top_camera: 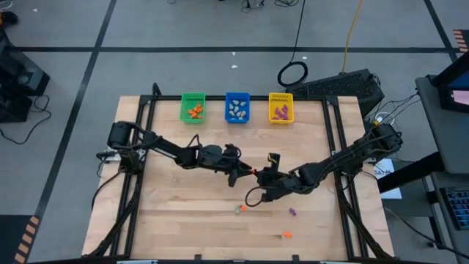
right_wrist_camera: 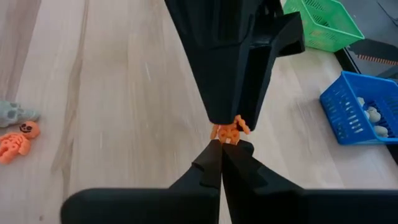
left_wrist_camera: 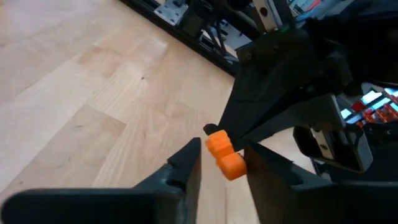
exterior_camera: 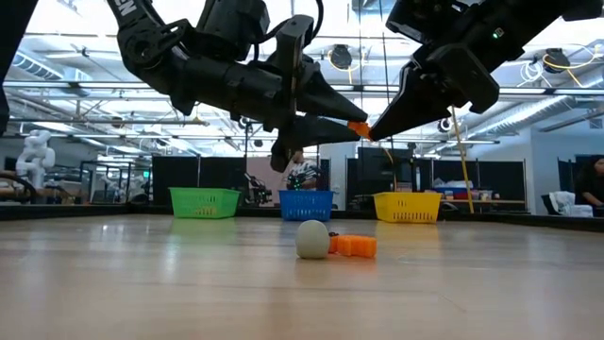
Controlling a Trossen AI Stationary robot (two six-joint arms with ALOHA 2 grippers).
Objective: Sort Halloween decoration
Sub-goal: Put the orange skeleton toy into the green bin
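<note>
- Both arms meet mid-air over the middle of the wooden table, well clear of every edge, with lots of bare wood around them, mostly toward 6 and 9 o'clock in the high view.
- Three bins line the far edge at 12 o'clock: green bin, blue bin, yellow bin. Each already has trinkets in it, and all sit well apart from the grippers.
- The right gripper has its fingers pressed together, pinching one end of a small orange trinket at the very tips.
- The left gripper comes in from 9 o'clock, tip to tip with the right one. Its fingers are spread on either side of that same orange piece, right beside it, though I can't tell if they're touching it.
- In the low view the piece hangs well above the tabletop.
- Loose stuff on the table: a grey-beige skull trinket touching an orange skeleton trinket at about 6 o'clock from the grippers, then a purple trinket and another orange trinket toward 5 o'clock, near the front edge.
</note>
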